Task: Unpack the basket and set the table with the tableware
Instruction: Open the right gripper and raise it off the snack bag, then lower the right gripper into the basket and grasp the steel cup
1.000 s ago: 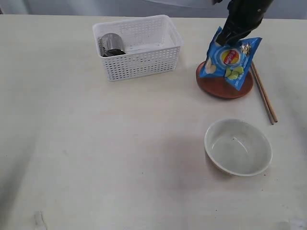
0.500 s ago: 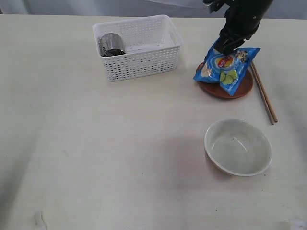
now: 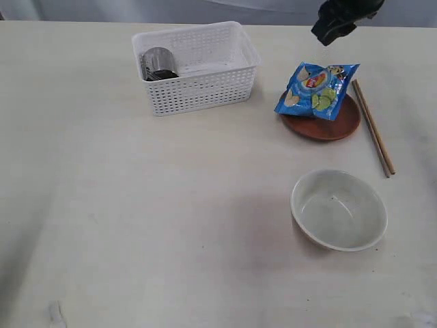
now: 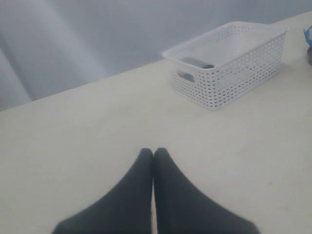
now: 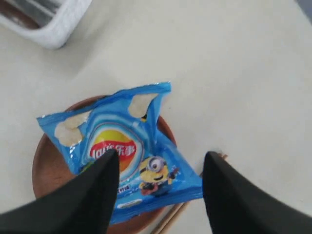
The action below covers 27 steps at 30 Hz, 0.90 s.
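**A:** And the right gripper [image 5: 160,168] had let go. A second back it held the blue snack bag [image 3: 316,90] pinched over the plate [image 3: 334,126]; now its jaws stood wide and empty, lifted clear.

**B:** The bag lay across the plate, so that was one more thing out of the basket [image 3: 198,89]. The steel cup [image 3: 159,65] was still inside, though.

**A:** Snag was, the bag covered much of the plate. Chopsticks [image 3: 373,130] lay just beside it, and the bowl [image 3: 339,209] sat empty, apart.

**B:** Left gripper [image 4: 153,161]?

**A:** Clenched on nothing, high over the bare table [image 3: 136,205], well away from the basket.
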Tool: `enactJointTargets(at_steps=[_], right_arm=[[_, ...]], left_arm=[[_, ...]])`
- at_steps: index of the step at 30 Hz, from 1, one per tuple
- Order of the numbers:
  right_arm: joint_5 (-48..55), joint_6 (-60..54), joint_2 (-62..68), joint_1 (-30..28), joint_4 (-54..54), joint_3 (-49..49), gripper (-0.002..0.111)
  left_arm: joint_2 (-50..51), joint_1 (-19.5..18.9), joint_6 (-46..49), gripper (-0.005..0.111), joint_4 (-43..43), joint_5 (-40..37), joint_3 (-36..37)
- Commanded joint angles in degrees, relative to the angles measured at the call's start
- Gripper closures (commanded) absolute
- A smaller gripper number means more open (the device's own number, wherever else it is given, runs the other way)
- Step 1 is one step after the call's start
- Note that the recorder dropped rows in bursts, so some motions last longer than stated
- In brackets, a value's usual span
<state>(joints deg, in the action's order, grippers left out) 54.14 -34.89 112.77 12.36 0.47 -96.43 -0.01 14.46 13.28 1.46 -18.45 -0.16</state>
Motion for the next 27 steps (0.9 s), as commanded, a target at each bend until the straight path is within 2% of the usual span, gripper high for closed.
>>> enactJointTargets(at_steps=[1,3,5,8,9,10,17,21,23,24,25,27], right_arm=[[-1.4,3.7,0.5,-0.3,0.3,-0.2,0.058],[1.0,4.3,1.8,-0.3,0.1,-0.1,0.063],[3.3,4.4,3.3,-0.3,-0.5,-0.1,0.074],[3.8,4.4,5.8,-0.3,-0.5,-0.1,0.093],[3.8,4.4,7.3,-0.3,-0.8,-0.1,0.103],[4.6,4.4,7.9,-0.3,-0.9,-0.1,0.106],[8.0,4.7,8.0,-0.2,-3.5,-0.1,0.106],[2.7,3.0,4.2,2.1,-2.5,-0.2,0.106],[-1.9,-2.2,1.1,4.8,1.9,-0.2,0.098],[-3.7,-5.0,-0.2,6.5,4.9,-0.2,0.088],[-5.7,-7.8,-0.9,8.9,6.1,-0.2,0.072],[-7.3,-11.6,-1.0,12.3,5.1,-0.2,0.050]], left_arm=[[0.0,0.3,-0.3,0.107,0.6,0.0,0.2],[0.0,0.3,-0.3,0.107,0.5,0.0,0.2],[0.0,0.3,-0.3,0.107,0.5,0.0,0.2],[0.0,0.3,-0.3,0.107,0.3,0.0,0.2],[0.0,0.3,-0.3,0.107,0.3,0.0,0.2],[0.0,0.3,-0.3,0.107,0.3,0.0,0.2],[0.0,0.3,-0.3,0.107,0.3,0.0,0.2],[0.0,0.3,-0.3,0.107,0.3,0.0,0.2],[0.0,0.3,-0.3,0.107,0.3,0.0,0.2],[0.0,0.3,-0.3,0.107,0.3,0.0,0.2],[0.0,0.3,-0.3,0.107,0.3,0.0,0.2],[0.0,0.3,-0.3,0.107,0.3,0.0,0.2]])
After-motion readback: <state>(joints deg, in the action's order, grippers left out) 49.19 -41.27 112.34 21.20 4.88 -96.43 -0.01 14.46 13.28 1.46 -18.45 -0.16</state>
